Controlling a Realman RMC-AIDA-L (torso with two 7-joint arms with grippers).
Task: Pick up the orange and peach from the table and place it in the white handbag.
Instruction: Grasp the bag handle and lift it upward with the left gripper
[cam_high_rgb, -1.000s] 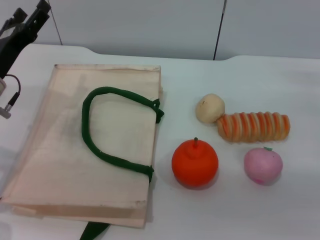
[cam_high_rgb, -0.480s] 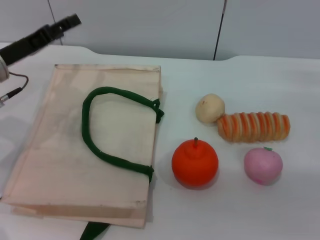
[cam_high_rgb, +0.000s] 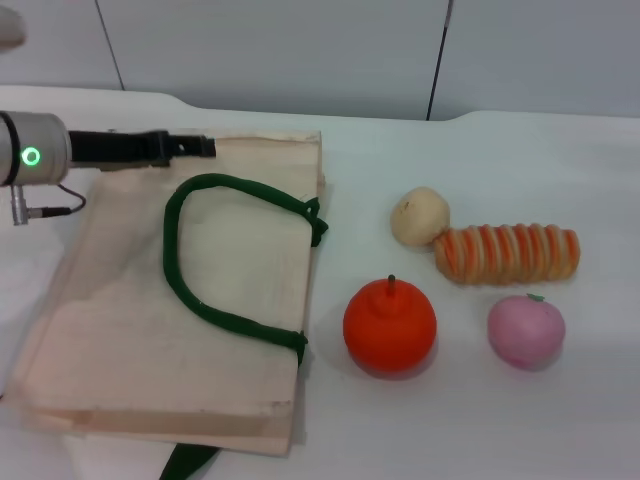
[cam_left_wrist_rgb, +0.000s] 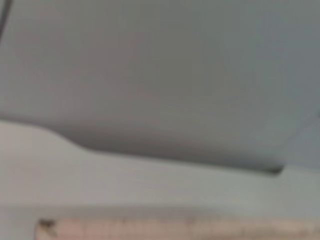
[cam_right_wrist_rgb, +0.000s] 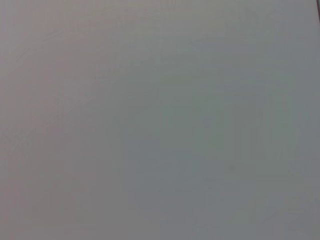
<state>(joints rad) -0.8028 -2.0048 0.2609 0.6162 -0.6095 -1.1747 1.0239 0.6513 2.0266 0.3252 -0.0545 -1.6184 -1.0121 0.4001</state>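
The white handbag (cam_high_rgb: 120, 300) lies flat on the left of the table, its dark green handle (cam_high_rgb: 185, 275) looped on top. To its right sits the orange (cam_high_rgb: 390, 325), and further right the pink peach (cam_high_rgb: 526, 331). My left gripper (cam_high_rgb: 200, 146) reaches in from the left and hovers over the bag's far edge, pointing right, well away from both fruits. The left wrist view shows only a strip of the bag's edge (cam_left_wrist_rgb: 175, 229), the table and the wall. My right gripper is out of view, and the right wrist view shows only plain grey.
A pale beige ball (cam_high_rgb: 419, 216) and an orange-and-cream striped roll (cam_high_rgb: 507, 253) lie behind the orange and peach. The white table (cam_high_rgb: 500, 420) runs back to a grey wall. A green strap end (cam_high_rgb: 187, 462) pokes out under the bag's near edge.
My left arm has swung down from the upper left corner and now lies level over the bag's far edge. The bag and fruits have not moved.
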